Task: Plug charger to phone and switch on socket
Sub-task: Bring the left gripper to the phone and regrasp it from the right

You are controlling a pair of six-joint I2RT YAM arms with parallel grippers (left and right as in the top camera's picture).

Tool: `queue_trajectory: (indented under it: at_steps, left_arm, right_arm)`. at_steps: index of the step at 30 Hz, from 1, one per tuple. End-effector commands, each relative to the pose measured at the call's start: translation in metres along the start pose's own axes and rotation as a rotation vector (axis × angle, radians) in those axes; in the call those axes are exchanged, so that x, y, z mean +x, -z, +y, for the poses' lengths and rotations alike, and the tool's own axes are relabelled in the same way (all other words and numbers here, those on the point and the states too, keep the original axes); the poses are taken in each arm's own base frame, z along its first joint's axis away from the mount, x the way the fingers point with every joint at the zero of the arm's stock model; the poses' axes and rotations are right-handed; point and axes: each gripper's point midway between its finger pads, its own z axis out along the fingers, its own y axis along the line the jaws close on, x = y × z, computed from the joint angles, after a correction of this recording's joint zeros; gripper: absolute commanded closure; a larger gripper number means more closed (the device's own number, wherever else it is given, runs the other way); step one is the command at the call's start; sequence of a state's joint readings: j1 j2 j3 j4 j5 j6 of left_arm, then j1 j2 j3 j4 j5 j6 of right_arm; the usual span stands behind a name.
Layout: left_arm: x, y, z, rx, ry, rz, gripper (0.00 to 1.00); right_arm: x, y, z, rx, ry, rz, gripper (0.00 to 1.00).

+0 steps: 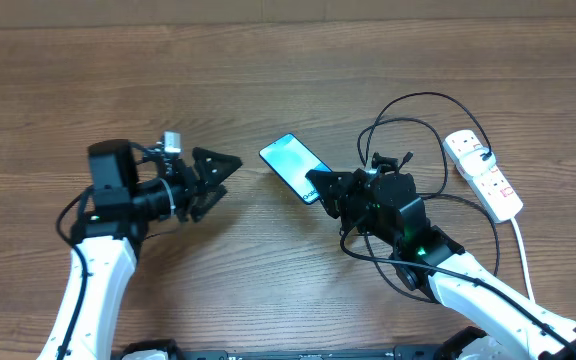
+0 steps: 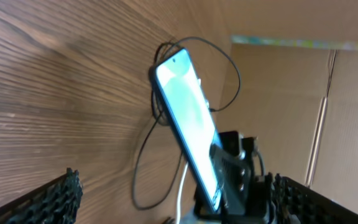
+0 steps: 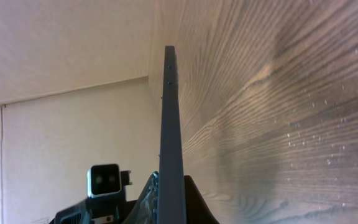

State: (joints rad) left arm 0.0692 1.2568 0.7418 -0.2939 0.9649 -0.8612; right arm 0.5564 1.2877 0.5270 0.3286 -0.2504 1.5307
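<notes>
The phone [image 1: 290, 160], its blue-teal screen lit, is held at its near-right end by my right gripper [image 1: 320, 188], which is shut on it. The right wrist view shows the phone [image 3: 170, 124] edge-on between the fingers [image 3: 170, 202]. In the left wrist view the phone [image 2: 188, 115] stands tilted ahead of my left gripper [image 2: 179, 208]. My left gripper [image 1: 230, 180] is open and empty, a short way left of the phone. The black charger cable [image 1: 415, 105] loops around my right arm; I cannot see its connector tip. The white socket strip [image 1: 483, 175] lies at the far right.
The strip's white cord [image 1: 520, 250] runs toward the front edge beside my right arm. Cable loops [image 2: 146, 158] lie on the wooden table [image 1: 268, 80] to the right of the phone. A cardboard wall [image 2: 328, 99] stands beyond the table.
</notes>
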Motion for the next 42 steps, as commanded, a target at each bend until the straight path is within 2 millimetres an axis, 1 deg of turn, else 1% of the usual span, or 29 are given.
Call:
queue_trajectory:
  at_steps: [1, 3, 5, 7, 9, 12, 16, 20, 24, 25, 27, 29, 31, 34, 39, 42]
  left_arm:
    - [0.002, -0.018, -0.002, -0.040, 0.216, -0.041, 0.00]
    - [0.004, -0.028, -0.005, -0.061, 0.265, -0.067, 0.04]
    - [0.008, -0.038, -0.006, -0.083, 0.290, -0.093, 0.11]
    - [0.013, -0.047, -0.008, -0.104, 0.298, -0.119, 0.16]
    - [0.018, -0.054, -0.009, -0.118, 0.309, -0.134, 0.20]
    - [0.024, -0.059, -0.009, -0.125, 0.366, -0.133, 0.24]
    - [0.031, -0.060, -0.012, -0.111, 0.470, -0.103, 0.30]
    - [0.031, -0.060, -0.012, -0.108, 0.532, -0.105, 0.39]
    - [0.031, -0.060, -0.012, -0.104, 0.607, -0.109, 0.46]
    - [0.031, -0.060, -0.012, -0.103, 0.623, -0.110, 0.50]
    - [0.032, -0.060, -0.012, -0.102, 0.633, -0.106, 0.64]
    - [0.032, -0.060, -0.012, -0.102, 0.633, -0.107, 0.69]
    - [0.032, -0.060, -0.012, -0.102, 0.643, -0.106, 0.76]
    - [0.034, -0.061, -0.013, -0.099, 0.676, -0.096, 0.81]
    - [0.035, -0.061, -0.014, -0.096, 0.707, -0.090, 0.82]
    - [0.035, -0.061, -0.014, -0.097, 0.708, -0.089, 0.91]
  right_arm:
    - [0.004, 0.002, 0.013, -0.039, -0.036, 0.022, 0.96]
    - [0.007, 0.001, 0.012, -0.035, -0.085, 0.036, 0.96]
    - [0.014, 0.001, 0.012, -0.031, -0.151, 0.063, 0.96]
    - [0.023, 0.000, 0.012, -0.027, -0.206, 0.090, 0.96]
    - [0.031, 0.000, 0.012, -0.021, -0.236, 0.117, 0.96]
    - [0.038, 0.000, 0.013, -0.019, -0.245, 0.150, 0.96]
    - [0.039, 0.000, 0.013, -0.022, -0.244, 0.155, 0.96]
    - [0.047, 0.002, 0.018, -0.035, -0.243, 0.204, 0.96]
    - [0.052, 0.003, 0.017, -0.021, -0.288, 0.235, 0.96]
    - [0.054, 0.003, 0.017, -0.017, -0.305, 0.245, 0.96]
    - [0.059, 0.005, 0.017, -0.005, -0.336, 0.276, 0.96]
    - [0.063, 0.006, 0.016, 0.001, -0.343, 0.295, 0.96]
    - [0.063, 0.006, 0.016, 0.001, -0.344, 0.295, 0.96]
    - [0.063, 0.006, 0.016, 0.010, -0.397, 0.298, 0.96]
    - [0.063, 0.006, 0.016, 0.016, -0.435, 0.300, 0.96]
    - [0.064, 0.006, 0.017, 0.016, -0.435, 0.304, 0.96]
